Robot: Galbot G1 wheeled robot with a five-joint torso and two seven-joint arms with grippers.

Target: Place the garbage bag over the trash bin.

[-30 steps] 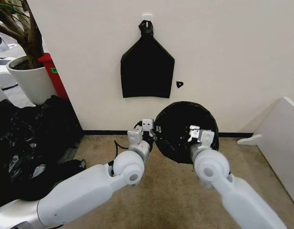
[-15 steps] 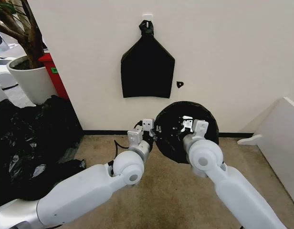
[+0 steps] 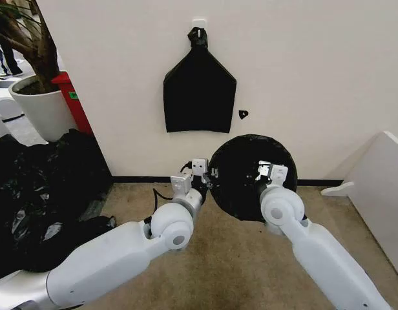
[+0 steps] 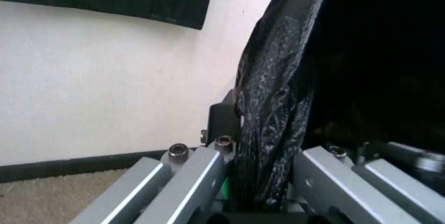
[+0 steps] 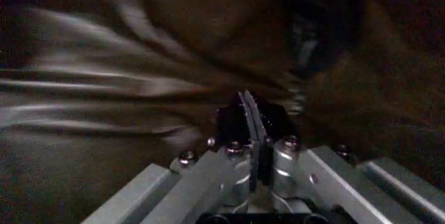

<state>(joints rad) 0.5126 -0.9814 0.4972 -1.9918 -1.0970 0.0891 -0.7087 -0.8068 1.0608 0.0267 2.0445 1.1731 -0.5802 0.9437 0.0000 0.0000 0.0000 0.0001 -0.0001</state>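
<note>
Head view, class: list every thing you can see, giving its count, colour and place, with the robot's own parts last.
garbage bag: one, glossy black, stretched round, low in front of the wall
flat knotted bag: one, black, hanging on the wall from a white hook
heap of plastic film: one, black, on the floor at far left
plant pot: one, white, behind the heap
red box: one, between pot and wall
white board: one, leaning at far right
carpet: beige, underfoot
left tool: one, silver, at the garbage bag's left edge
right tool: one, silver, shut, over the bag's dark opening
</note>
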